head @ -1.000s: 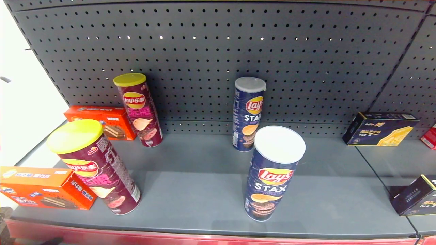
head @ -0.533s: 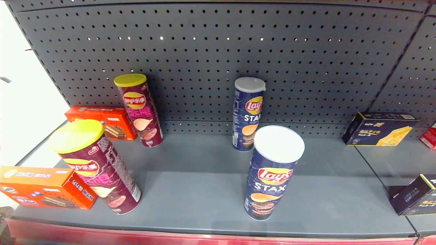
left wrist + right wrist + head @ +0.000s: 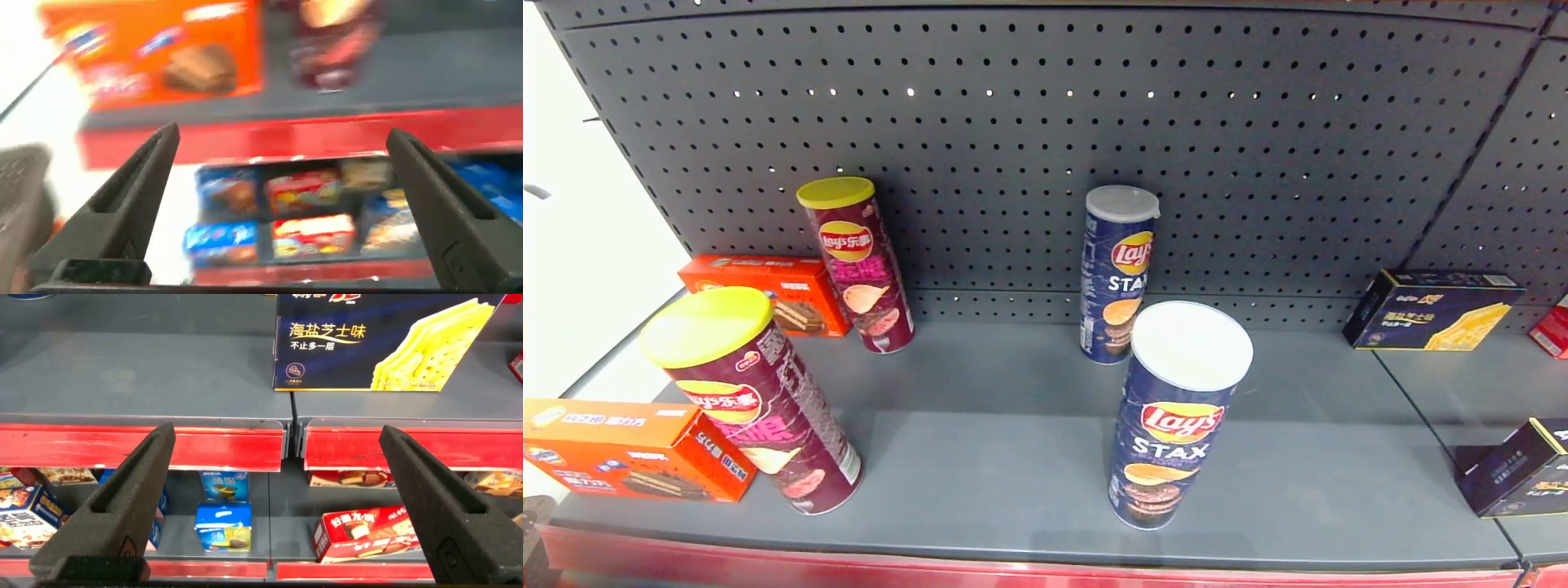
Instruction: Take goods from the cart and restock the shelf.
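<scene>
Nothing on the shelf (image 3: 1013, 457) has moved since the earlier frames. Two blue cans (image 3: 1176, 416) and two maroon cans (image 3: 760, 408) stand on it, between orange boxes (image 3: 621, 449) and navy boxes (image 3: 1433, 310). The left gripper (image 3: 282, 137) and right gripper (image 3: 276, 434) face its red front edge, jaws spread wide and holding nothing.

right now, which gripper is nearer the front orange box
Left. The left gripper is below the front orange box; the right gripper is off by the dark blue box.

Maroon cans (image 3: 768, 425) yellow-lidded, navy cans (image 3: 1168, 441) white-lidded, orange boxes (image 3: 621, 449), grey hole-dotted pegboard (image 3: 1045, 122), red shelf edge (image 3: 1013, 573)
</scene>
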You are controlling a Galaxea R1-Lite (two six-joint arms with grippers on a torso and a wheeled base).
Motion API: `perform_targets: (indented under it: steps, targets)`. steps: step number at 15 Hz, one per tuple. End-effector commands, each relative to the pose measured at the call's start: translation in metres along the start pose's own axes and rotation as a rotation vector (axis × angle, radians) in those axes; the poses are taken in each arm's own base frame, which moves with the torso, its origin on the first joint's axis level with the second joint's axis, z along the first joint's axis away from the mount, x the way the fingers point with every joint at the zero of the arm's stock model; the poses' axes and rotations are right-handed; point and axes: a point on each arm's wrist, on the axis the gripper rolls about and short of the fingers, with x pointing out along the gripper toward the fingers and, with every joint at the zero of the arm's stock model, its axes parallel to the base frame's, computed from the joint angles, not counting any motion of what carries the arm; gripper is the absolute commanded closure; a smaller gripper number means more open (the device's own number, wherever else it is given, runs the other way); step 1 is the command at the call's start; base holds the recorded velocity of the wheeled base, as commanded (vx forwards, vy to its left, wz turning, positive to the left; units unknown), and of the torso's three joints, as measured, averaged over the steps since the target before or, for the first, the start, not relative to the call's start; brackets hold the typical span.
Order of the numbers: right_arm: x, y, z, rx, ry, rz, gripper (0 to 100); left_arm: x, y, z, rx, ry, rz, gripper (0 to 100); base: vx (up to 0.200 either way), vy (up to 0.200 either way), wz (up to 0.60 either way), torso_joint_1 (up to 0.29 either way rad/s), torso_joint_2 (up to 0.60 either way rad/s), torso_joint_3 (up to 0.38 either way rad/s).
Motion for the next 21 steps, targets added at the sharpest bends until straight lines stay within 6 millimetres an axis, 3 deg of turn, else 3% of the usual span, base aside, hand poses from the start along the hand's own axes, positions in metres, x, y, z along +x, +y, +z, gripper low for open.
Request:
perform_targets:
  steps: [1,5,7,11,12,13,14,15,18,21]
  targets:
    - [0.0,0.0,0.0,-0.001,0.001,0.0,0,0.0,0.005,-0.004,-0.078,0.038,0.213,0,0.0,0.0,0.0,0.0,0.0,0.0]
    - [0.0,0.0,0.0,-0.001,0.001,0.0,0,0.0,0.004,-0.003,-0.041,0.038,0.169,0,0.0,0.0,0.0,0.0,0.0,0.0]
    - [0.0,0.0,0.0,-0.001,0.001,0.0,0,0.0,0.0,-0.004,-0.041,0.038,0.015,0,0.0,0.0,0.0,0.0,0.0,0.0]
    - [0.0,0.0,0.001,-0.008,-0.002,0.011,0,0.0,0.001,-0.004,-0.04,0.039,0.029,0,0.0,0.0,0.0,0.0,0.0,0.0]
    - [-0.004,0.0,0.023,-0.006,-0.054,-0.012,0,0.0,0.001,-0.004,-0.039,0.04,0.028,0,0.0,0.0,0.0,0.0,0.0,0.0]
    - [0.007,-0.001,0.079,0.019,-0.034,-0.013,0,0.0,0.001,-0.004,-0.037,0.04,0.028,0,0.0,0.0,0.0,0.0,0.0,0.0]
    - [0.031,0.001,0.123,0.051,0.018,0.073,0,0.0,0.001,-0.004,-0.037,0.04,0.029,0,0.0,0.0,0.0,0.0,0.0,0.0]
    - [0.04,0.005,0.137,0.004,0.03,0.227,0,0.0,0.001,-0.004,-0.039,0.04,0.028,0,0.0,0.0,0.0,0.0,0.0,0.0]
    - [0.087,0.017,0.15,-0.089,0.144,0.379,0,0.0,0.001,-0.004,-0.039,0.039,0.029,0,0.0,0.0,0.0,0.0,0.0,0.0]
    - [0.113,0.034,0.128,-0.119,0.292,0.509,0,0.0,0.001,-0.004,-0.04,0.039,0.032,0,0.0,0.0,0.0,0.0,0.0,0.0]
